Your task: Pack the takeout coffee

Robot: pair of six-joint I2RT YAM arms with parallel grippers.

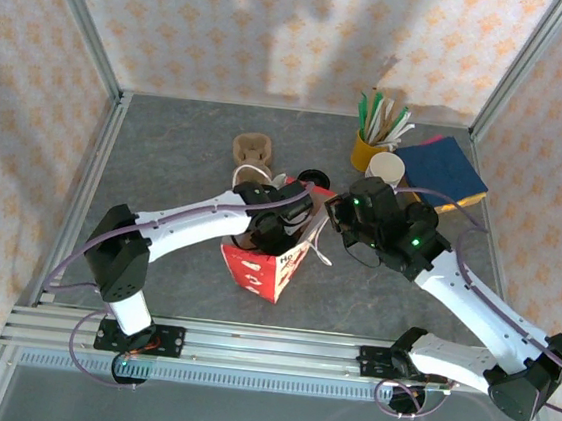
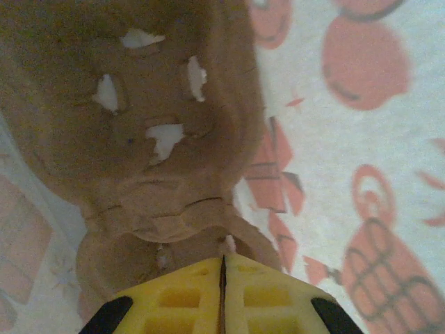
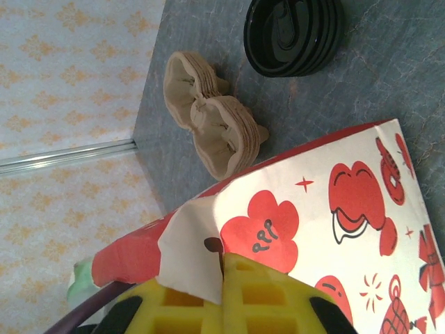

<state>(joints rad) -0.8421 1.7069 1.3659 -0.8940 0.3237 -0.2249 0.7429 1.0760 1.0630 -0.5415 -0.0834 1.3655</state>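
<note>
A red-and-white printed paper bag (image 1: 254, 271) stands open mid-table. My left gripper (image 1: 277, 232) reaches down into it. Its yellow fingertips (image 2: 224, 256) are closing on the rim of a brown pulp cup carrier (image 2: 139, 139), which lies against the bag's inner wall (image 2: 348, 139). My right gripper (image 3: 224, 256) is shut on the bag's top edge (image 3: 191, 250), at the bag's right side (image 1: 325, 231). The coffee's paper cup (image 1: 386, 168), cream inside and lidless, stands at the back right. A stack of black lids (image 1: 314, 179) (image 3: 293, 35) lies behind the bag.
A stack of spare pulp carriers (image 1: 252, 150) (image 3: 212, 122) lies behind the bag. A yellow cup of stir sticks (image 1: 368, 149) and a blue cloth (image 1: 444, 167) are at the back right. Metal frame posts and patterned walls close in the table.
</note>
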